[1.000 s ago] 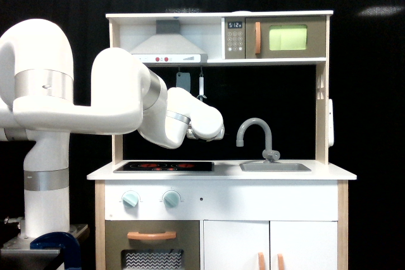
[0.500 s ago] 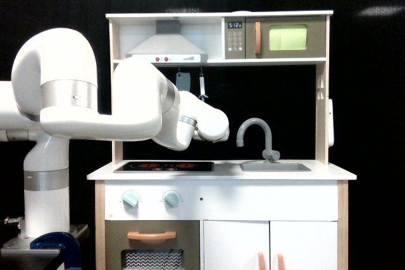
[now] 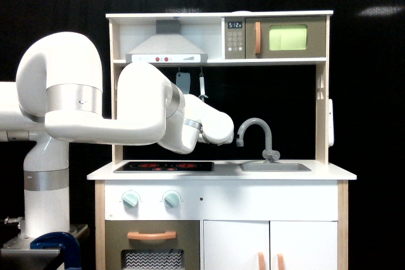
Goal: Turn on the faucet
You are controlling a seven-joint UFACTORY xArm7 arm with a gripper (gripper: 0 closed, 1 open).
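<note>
Exterior view has the arm mid-approach, wrist just beside the faucet spout at the sink, end effector hidden so can't tell its opening, and next it looks like it needs to drop to the lever.

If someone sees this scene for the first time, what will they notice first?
The big white robot arm fills the exterior view's left and reaches over the stovetop of a toy kitchen. Its tip is close to the grey faucet above the sink. The green-lit microwave glows at top.
</note>
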